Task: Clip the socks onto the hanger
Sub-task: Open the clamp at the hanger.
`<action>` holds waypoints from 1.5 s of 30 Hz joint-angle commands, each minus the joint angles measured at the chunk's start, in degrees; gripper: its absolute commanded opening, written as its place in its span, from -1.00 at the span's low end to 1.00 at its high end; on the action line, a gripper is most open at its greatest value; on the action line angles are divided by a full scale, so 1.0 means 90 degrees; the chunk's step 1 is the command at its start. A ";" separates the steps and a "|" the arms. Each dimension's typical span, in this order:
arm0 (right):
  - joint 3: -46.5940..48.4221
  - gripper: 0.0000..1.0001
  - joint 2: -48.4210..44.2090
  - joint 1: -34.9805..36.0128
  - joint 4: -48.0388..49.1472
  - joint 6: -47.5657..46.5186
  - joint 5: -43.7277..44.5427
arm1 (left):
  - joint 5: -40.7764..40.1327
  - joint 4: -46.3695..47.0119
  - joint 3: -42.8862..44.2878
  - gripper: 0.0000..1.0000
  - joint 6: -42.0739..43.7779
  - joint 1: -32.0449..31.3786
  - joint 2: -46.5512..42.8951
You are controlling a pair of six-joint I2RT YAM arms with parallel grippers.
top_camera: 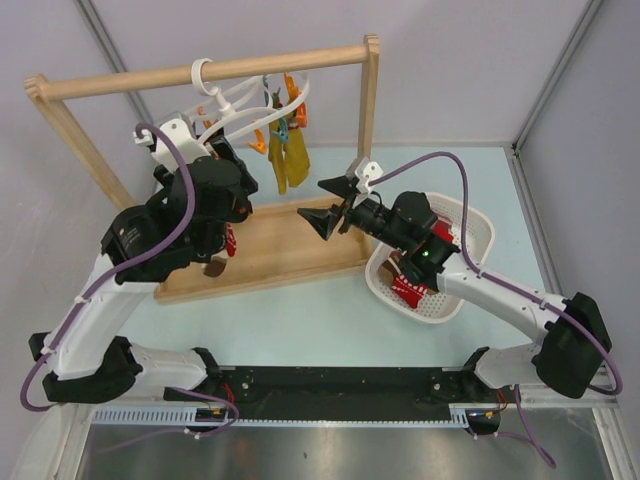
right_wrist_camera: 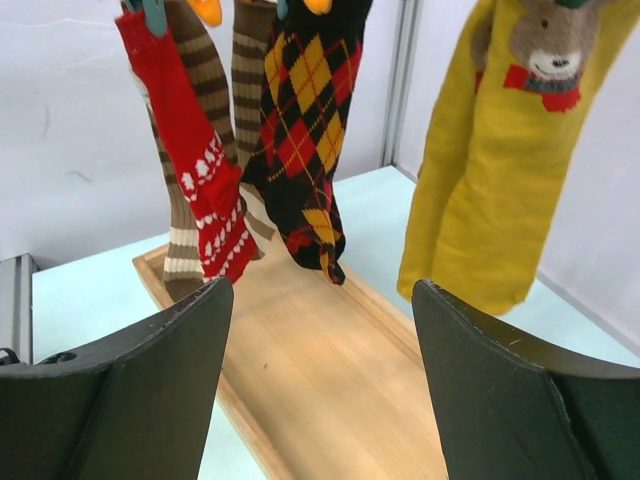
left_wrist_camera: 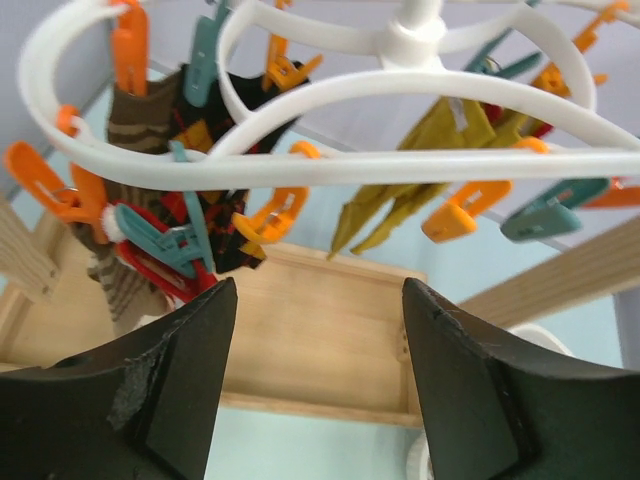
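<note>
At the near edge of the desk (top_camera: 330, 320), two arms reach away toward a wooden rail frame (top_camera: 200, 72). A white basket (top_camera: 470, 240) sits to the right. The right claw (right_wrist_camera: 322, 290) is open and empty above the frame's wooden base (right_wrist_camera: 330, 370). Beyond it, not touching, hang a red sock (right_wrist_camera: 200, 180), brown striped socks (right_wrist_camera: 185, 220) behind that, a black diamond sock (right_wrist_camera: 300, 120) and a mustard sock (right_wrist_camera: 490, 170). The left claw (left_wrist_camera: 318, 290), raised higher, is also open and empty, just beneath the white hanger (left_wrist_camera: 400, 160). The red sock, held by a teal peg (left_wrist_camera: 160, 240), hangs just beyond this claw's left finger.
</note>
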 commanded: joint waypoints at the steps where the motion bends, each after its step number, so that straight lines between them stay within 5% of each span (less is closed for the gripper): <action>1: -0.0178 0.56 -0.0366 -0.0108 0.0223 0.0127 0.0047 | -0.1058 -0.0174 0.0098 0.39 -0.0466 -0.0086 0.0128; 14: -0.0588 0.56 -0.0718 -0.0372 0.0428 0.0205 -0.0090 | -0.1674 0.1106 -0.0303 0.01 0.0462 -0.0047 0.0362; 45: -0.1038 0.55 -0.0855 -0.0811 0.0907 0.0674 -0.0471 | -0.0367 0.1155 -0.0255 0.13 0.0335 0.0480 0.0187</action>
